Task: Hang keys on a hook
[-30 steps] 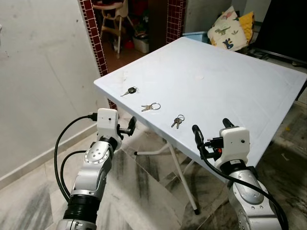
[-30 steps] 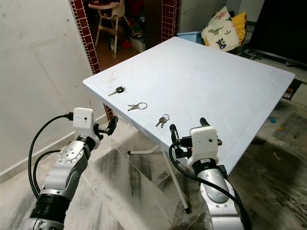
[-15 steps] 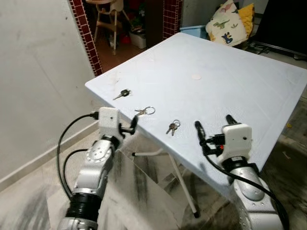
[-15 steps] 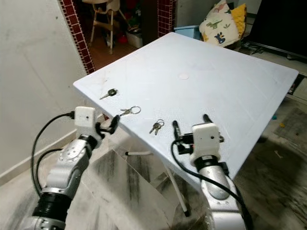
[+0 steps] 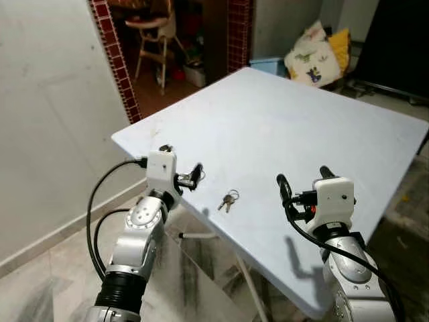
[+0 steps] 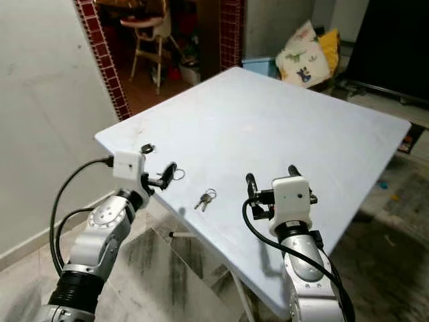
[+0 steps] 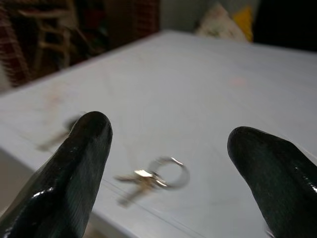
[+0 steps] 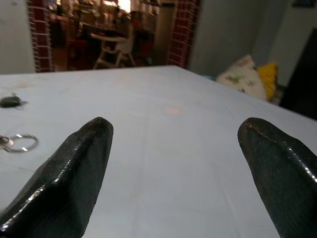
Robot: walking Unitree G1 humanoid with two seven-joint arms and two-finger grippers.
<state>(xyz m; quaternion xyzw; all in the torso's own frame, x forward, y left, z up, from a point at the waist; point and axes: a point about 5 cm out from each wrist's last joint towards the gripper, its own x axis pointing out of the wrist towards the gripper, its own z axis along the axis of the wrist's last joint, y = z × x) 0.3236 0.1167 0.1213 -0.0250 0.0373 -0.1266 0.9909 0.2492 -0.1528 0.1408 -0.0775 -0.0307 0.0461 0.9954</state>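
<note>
So far nothing is hanging anywhere: the keys are all lying on the counter (image 5: 322, 127), no claw is holding any of them, and no hook can be made out, so the picking up, the carrying and the hanging itself all look to be left.

The left claw (image 5: 181, 177) is hovering at the near left edge of the counter with its two black fingers (image 7: 74, 168) standing wide apart. Just ahead of it a set on a ring (image 7: 153, 179) is lying flat near the edge: a thin, shiny wire loop with small brass-coloured keys fanned out from it, blurred in the wrist view. Judging by that view, this is the set the left claw is lining up on. A second small bunch (image 5: 228, 199), silvery and lying in a loose heap, is sitting nearer the middle of the front edge, between the two arms. A third key with a dark, rounded head (image 6: 146, 148) is lying near the left corner, partly behind the left wrist.

The right claw (image 6: 271, 184) is hanging over the counter further right, apart from every key, its fingers also spread wide and gripping nothing.

The counter is a pale, smooth, hard-looking sheet with a matt finish, so flat thin metal like this will probably be awkward to pinch from it. The fingers are glossy black and rounded at the tips.
</note>
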